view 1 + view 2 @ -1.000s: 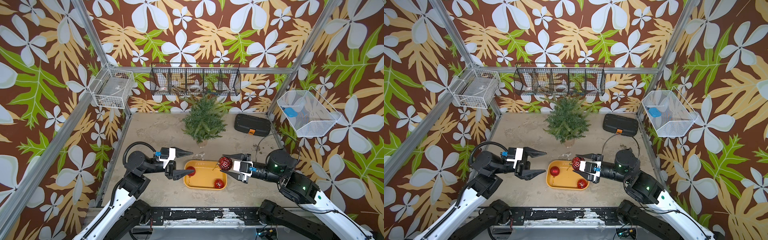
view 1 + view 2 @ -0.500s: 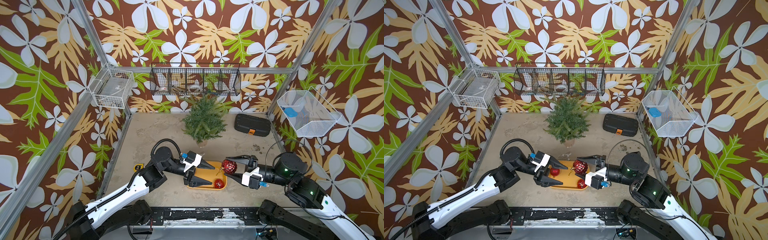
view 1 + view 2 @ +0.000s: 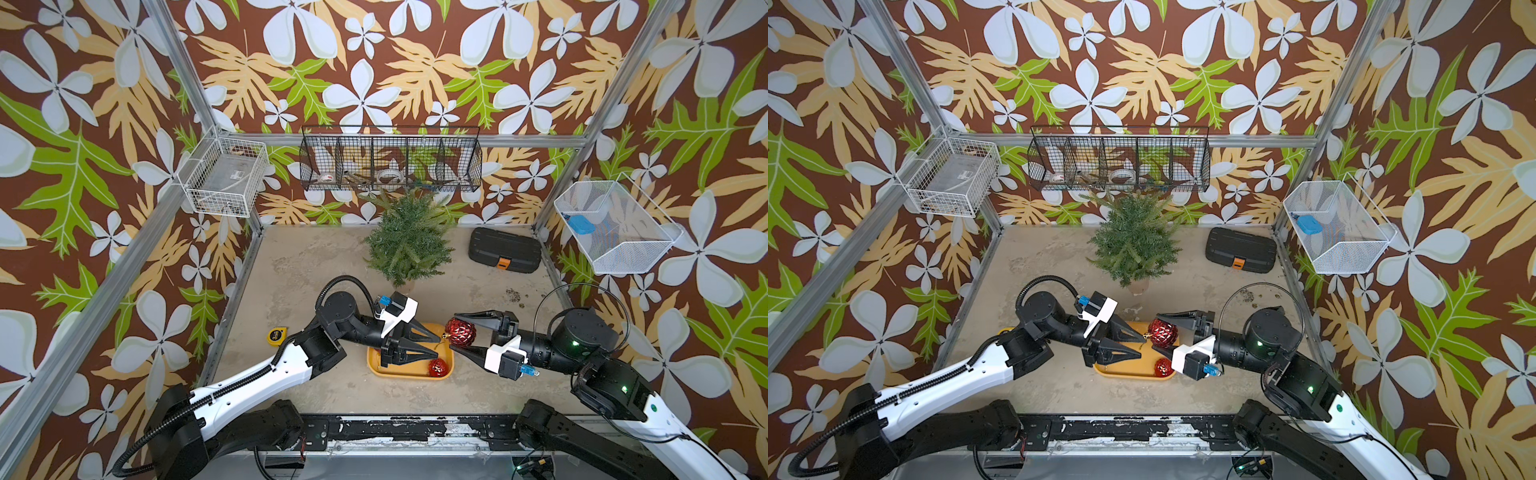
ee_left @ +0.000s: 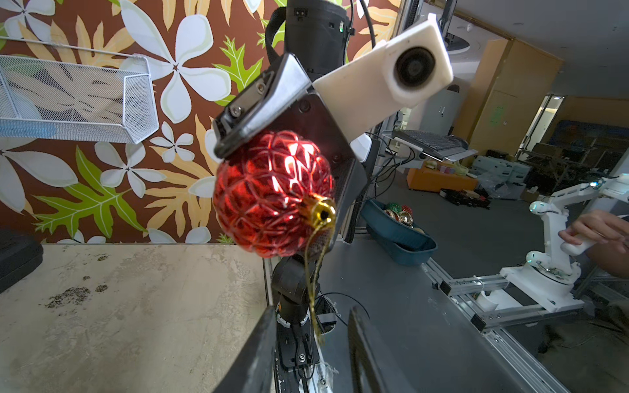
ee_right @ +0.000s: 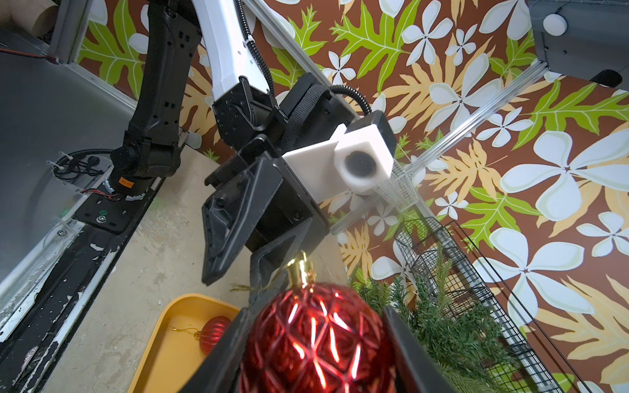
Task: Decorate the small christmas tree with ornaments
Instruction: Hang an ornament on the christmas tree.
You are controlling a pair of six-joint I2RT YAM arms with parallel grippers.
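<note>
Red glossy lattice-patterned bauble (image 3: 460,332) clamped in right gripper (image 3: 462,334); gold hanging loop (image 4: 315,292) between left gripper (image 3: 436,343) fingers, jaws apart, contact unclear.

Small christmas tree (image 3: 406,241) upright, far centre. Lattice bauble (image 3: 460,332) held aloft; two baubles (image 3: 439,368) in near yellow tray (image 3: 376,362).

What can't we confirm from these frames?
- Gold loop: in the left wrist view it hangs between the left end effector fingers; contact not discernible, and in both top views the cord is too thin.
- Ribbed bauble: hidden under the left arm in both top views; partly covered by a finger in the right wrist view.
- Black wire basket contents: too small.
</note>
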